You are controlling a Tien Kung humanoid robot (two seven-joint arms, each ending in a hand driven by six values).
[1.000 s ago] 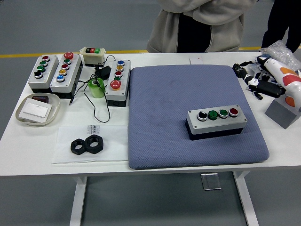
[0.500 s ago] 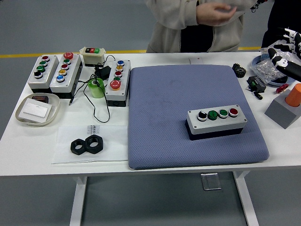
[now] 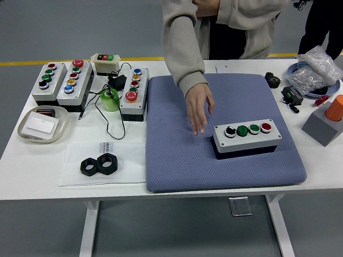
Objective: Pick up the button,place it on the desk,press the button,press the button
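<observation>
A grey floor with a yellow line is being shown behind a white table (image 3: 225,187). Most of the table's right half is being covered by a blue-grey pad (image 3: 177,155). A person's hand (image 3: 199,108) is being reached down over the pad from the far side, fingers loosely extended and holding nothing, just left of the button box (image 3: 247,138). That box, bearing a black, two green and a red button, is being supported on the pad's right part. Three more control boxes (image 3: 69,81) are being kept at the far left. Neither robot hand is being shown.
</observation>
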